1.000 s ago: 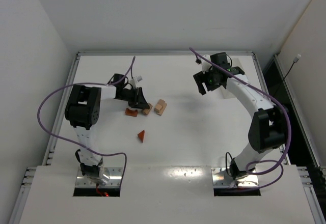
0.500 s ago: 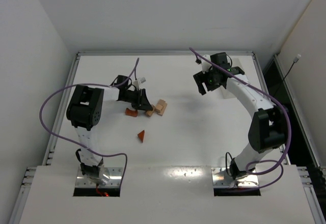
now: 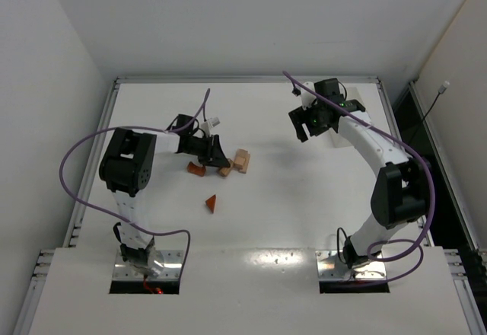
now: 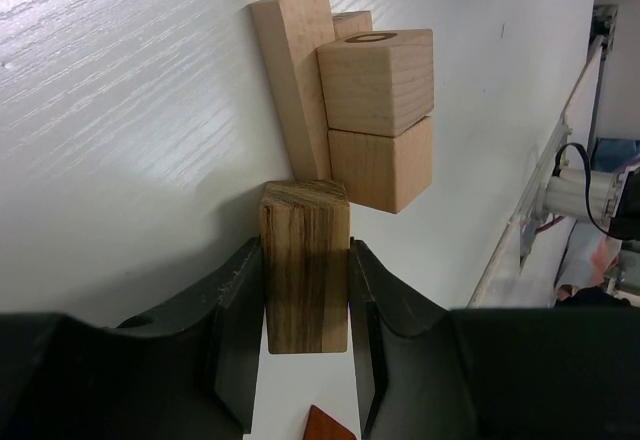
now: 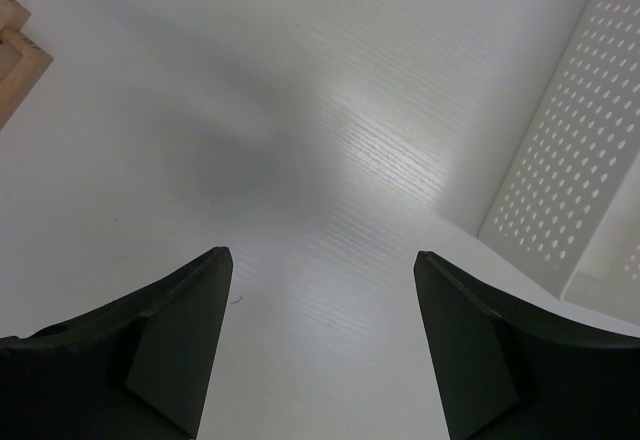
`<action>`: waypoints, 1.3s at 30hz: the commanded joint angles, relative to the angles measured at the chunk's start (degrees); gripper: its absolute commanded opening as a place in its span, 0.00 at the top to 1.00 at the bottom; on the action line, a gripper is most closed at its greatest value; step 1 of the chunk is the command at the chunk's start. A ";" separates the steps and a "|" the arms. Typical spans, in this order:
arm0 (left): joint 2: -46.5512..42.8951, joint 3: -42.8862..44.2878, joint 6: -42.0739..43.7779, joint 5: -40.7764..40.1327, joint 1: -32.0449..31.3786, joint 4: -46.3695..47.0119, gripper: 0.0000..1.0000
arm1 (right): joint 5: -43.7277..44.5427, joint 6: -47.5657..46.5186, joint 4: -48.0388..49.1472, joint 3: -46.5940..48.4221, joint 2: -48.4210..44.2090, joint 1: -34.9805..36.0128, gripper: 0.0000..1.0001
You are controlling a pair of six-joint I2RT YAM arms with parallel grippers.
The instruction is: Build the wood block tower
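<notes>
The left end effector [image 4: 305,265] is closed on a dark-grained wooden block [image 4: 305,215], one finger [image 4: 238,330] on each long side of it. The block's free end sits just beside the wood block tower [image 3: 240,160], which at this stage is a low cluster of pale pieces on the desk [image 3: 304,213], left of centre. The cluster consists of a long bar [image 4: 295,80] and two cubes [image 4: 378,75] touching each other along the bar's side. Contact between the held block and the cluster cannot be confirmed. A reddish-brown arch [image 3: 197,169] lies to the left of the held block, and a red wedge [image 3: 212,202] lies apart, nearer the arm bases. The right end effector [image 5: 320,257] is wide open and holds nothing, above bare desk near a white perforated bin [image 5: 570,170]
</notes>
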 commanded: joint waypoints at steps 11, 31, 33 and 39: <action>0.75 -2.70 1.83 -6.72 -3.07 -2.97 1.00 | -0.58 0.78 0.82 0.72 -1.00 -0.29 0.29; -14.89 -5.26 -5.98 -45.79 -2.97 -7.09 1.00 | 1.35 0.78 1.35 -0.43 -2.58 -0.29 0.29; -16.30 -2.54 -8.44 -55.99 -5.95 -10.43 1.00 | 2.06 1.39 1.96 -0.43 -2.59 -0.29 0.29; -19.20 2.21 -13.19 -61.82 -11.14 -14.39 1.00 | 6.09 4.03 3.02 -0.95 -4.25 0.23 0.28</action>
